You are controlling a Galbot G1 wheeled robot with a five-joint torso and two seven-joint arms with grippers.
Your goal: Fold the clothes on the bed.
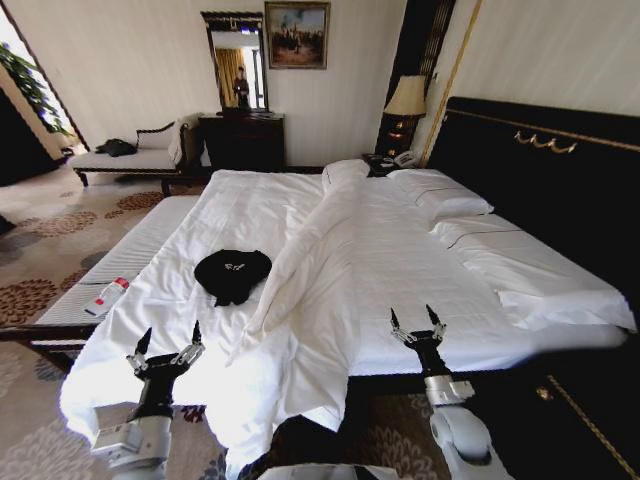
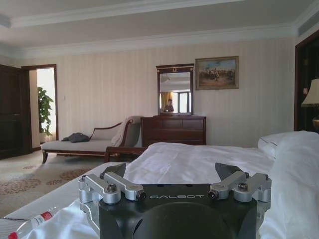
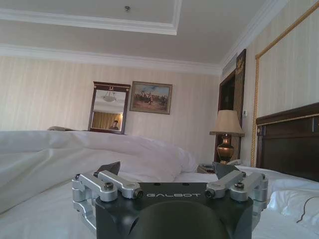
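One crumpled black T-shirt (image 1: pixel 232 274) lies bunched on the white-sheeted bed (image 1: pixel 400 260), left of the rumpled duvet. Both grippers, left (image 1: pixel 168 343) and right (image 1: pixel 417 320), hover spread-fingered near the side edge; flattening the shirt first seems wise.

We are seeing a plastic bottle with a red label (image 1: pixel 106 296) lying on the striped bench (image 1: pixel 120 262). A cream chaise lounge (image 1: pixel 125 157) is standing by the far wall, dark clothing (image 1: pixel 116 147) lying on it. Beside it a dark dresser (image 1: pixel 242 140) is carrying a mirror (image 1: pixel 236 62); a framed painting (image 1: pixel 297 34) is hanging nearby. A lamp (image 1: pixel 406 100) is sitting on the nightstand.
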